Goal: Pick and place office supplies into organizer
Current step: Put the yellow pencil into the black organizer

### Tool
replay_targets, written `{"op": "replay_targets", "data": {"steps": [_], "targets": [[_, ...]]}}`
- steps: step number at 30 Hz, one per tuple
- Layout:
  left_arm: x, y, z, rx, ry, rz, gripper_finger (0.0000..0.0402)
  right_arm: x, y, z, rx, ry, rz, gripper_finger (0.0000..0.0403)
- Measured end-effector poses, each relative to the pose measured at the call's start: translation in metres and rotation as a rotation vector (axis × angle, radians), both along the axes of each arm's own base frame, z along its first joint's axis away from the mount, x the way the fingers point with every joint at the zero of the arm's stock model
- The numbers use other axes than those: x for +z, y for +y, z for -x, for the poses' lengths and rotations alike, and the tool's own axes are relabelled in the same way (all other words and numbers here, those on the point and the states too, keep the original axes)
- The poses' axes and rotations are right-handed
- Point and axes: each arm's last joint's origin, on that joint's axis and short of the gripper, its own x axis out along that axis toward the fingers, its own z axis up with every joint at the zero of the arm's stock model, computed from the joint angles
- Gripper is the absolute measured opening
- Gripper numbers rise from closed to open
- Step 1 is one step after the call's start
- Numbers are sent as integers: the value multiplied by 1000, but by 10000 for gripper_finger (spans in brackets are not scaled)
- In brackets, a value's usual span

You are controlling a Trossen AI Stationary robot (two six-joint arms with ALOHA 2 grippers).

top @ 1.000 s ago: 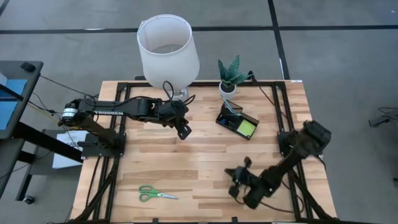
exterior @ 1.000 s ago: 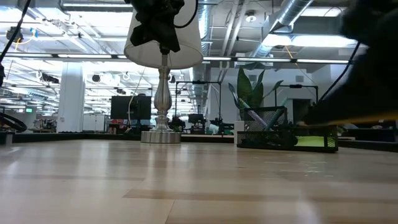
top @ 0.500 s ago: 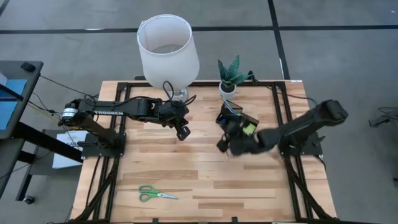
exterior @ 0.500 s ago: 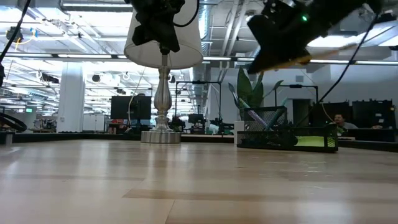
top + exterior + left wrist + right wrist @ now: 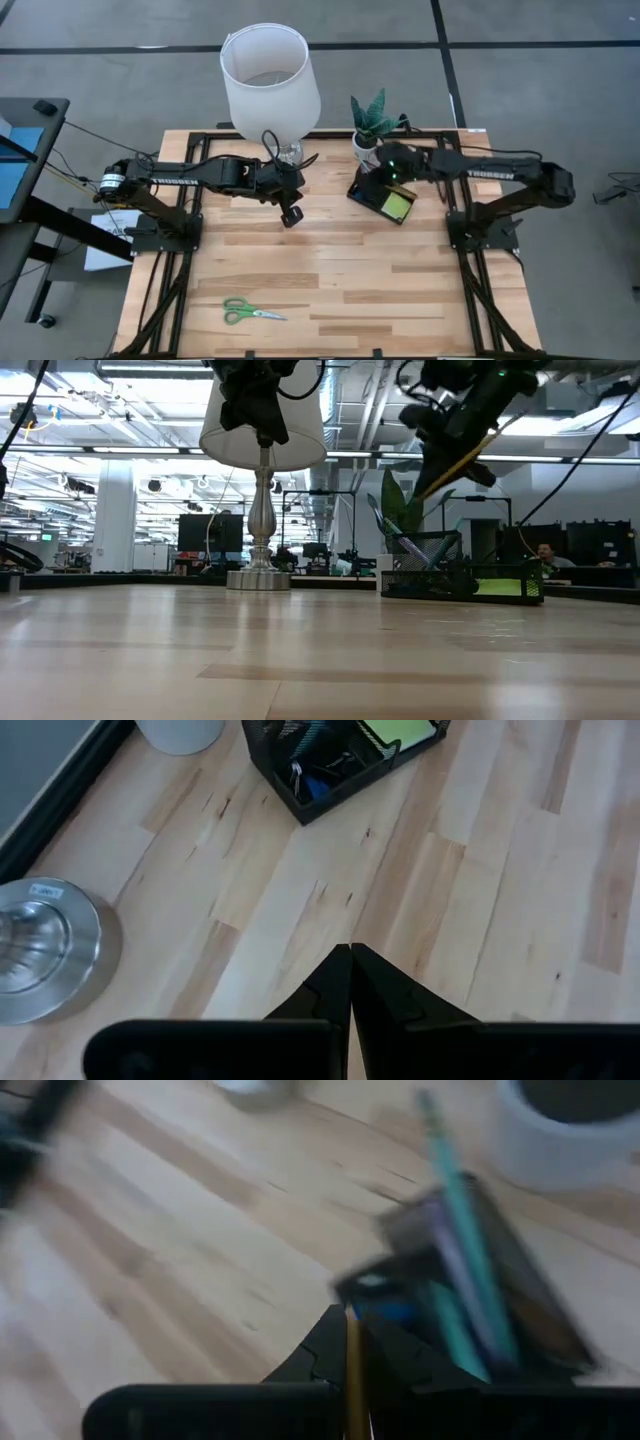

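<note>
Two dark grippers are up over the far half of the light wooden desk. The right gripper hangs above the small black mesh organizer, and its fingers are clamped on a slim yellow pencil. In the low view that pencil slants down from the gripper toward the organizer's taller back section, its lower end above the mesh and not yet inside as far as can be seen. The right wrist view shows the same pencil pinched between the two fingers, with the organizer blurred beyond them.

Standing in the organizer's raised back section are a teal pen and a purple pen, leaning to one side. A lime sticky-note pad lies in the low front compartment, and small black clips sit with a blue eraser in another compartment beside it. Just behind the organizer stands a small green plant in a white pot.

The left gripper hovers empty with its fingers pressed together, over bare desk near the silver base of the white-shaded lamp and well apart from the organizer.

Green-handled scissors lie flat on the desk near its front edge on the left side, far from both grippers.
</note>
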Motion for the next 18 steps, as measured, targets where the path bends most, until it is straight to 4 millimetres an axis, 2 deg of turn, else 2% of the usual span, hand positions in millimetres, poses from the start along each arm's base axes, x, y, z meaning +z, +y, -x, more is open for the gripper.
{"op": "replay_targets", "data": {"steps": [5, 10, 13, 18], "targets": [[0, 1, 0, 13, 2, -25, 0, 15, -25, -2, -48, 189, -71, 8], [0, 1, 0, 26, 3, -41, 0, 23, -45, -17, -1, 247, -159, 8], [0, 2, 0, 42, 4, -60, 0, 12, -54, -25, 1, 330, -226, 8], [0, 2, 1, 37, 8, -67, 0, -16, -61, -38, 57, 430, -302, 8]]}}
